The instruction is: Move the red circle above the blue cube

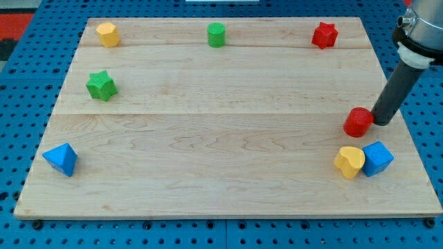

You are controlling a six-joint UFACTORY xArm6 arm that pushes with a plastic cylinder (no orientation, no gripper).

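The red circle (358, 122) lies near the board's right edge, above and a little left of the blue cube (378, 158). My tip (381, 123) stands just right of the red circle, touching or nearly touching it. The dark rod rises from there toward the view's top right. A yellow heart-shaped block (349, 162) sits against the blue cube's left side.
A red star block (324, 34) is at the top right, a green cylinder (217, 34) at top centre, a yellow block (107, 33) at top left, a green star (101, 86) at left, a blue triangular block (61, 159) at bottom left. The wooden board (208, 138) rests on blue pegboard.
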